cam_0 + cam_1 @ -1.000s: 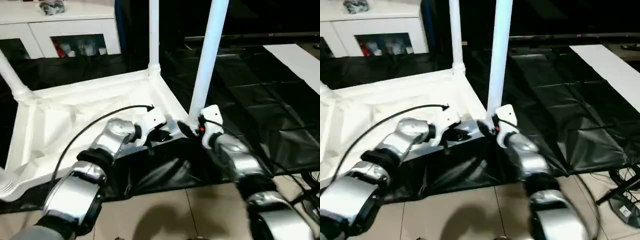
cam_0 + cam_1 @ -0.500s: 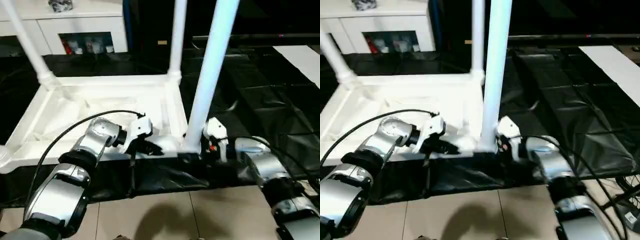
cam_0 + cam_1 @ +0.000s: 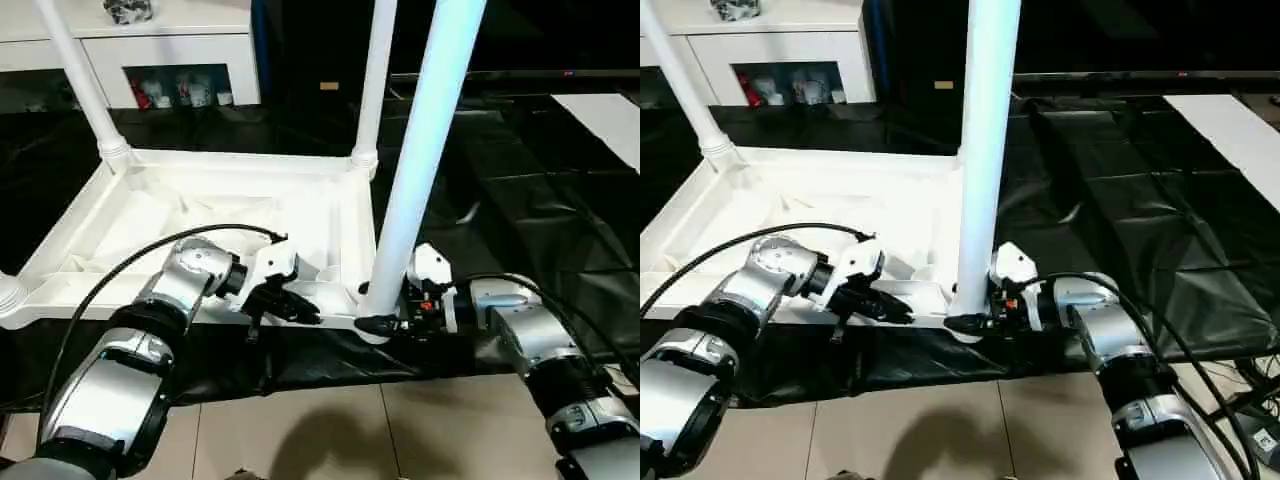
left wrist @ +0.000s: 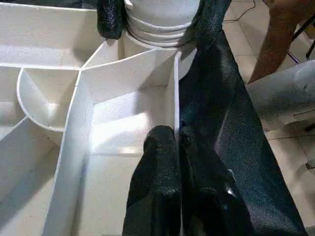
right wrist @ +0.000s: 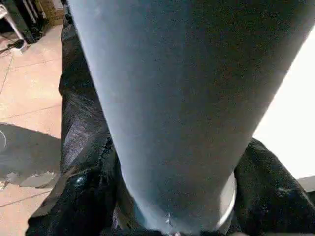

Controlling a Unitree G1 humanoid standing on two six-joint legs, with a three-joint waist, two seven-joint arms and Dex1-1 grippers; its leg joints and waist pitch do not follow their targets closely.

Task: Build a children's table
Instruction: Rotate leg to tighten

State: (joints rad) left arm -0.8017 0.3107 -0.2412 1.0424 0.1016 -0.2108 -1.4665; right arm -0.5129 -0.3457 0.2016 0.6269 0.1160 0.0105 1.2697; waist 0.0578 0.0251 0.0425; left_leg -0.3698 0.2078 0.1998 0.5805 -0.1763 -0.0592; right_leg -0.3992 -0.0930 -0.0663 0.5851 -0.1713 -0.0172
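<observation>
Tiled floor [image 3: 330,430]; black sheet [image 3: 540,200] on a work table carries upturned tabletop [image 3: 200,215].

Tabletop [image 3: 330,215] smooth white plastic, leg [image 3: 415,190] glossy white tube, sheet [image 3: 530,210] creased shiny black, forearms [image 3: 525,335] silver metal.

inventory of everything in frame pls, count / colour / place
tabletop: 1, white, upside down on the black sheet, raised rim up
near-right leg: 1, white tube, upright in the tabletop's near-right corner socket
other legs: 2, white tubes, upright in the far-left and far-right corners
corner socket: 1, white, near-left, at the picture's edge
black sheet: 1, black, spread on a work table under the tabletop
flat board: 1, white, far right on the sheet
cabinet: 1, white, at the back left
tile floor: beige, nearest the robot
person's leg: 1, in the left wrist view
left gripper: black fingers pinching the tabletop's near rim
right gripper: black fingers around the near-right leg's base
</observation>
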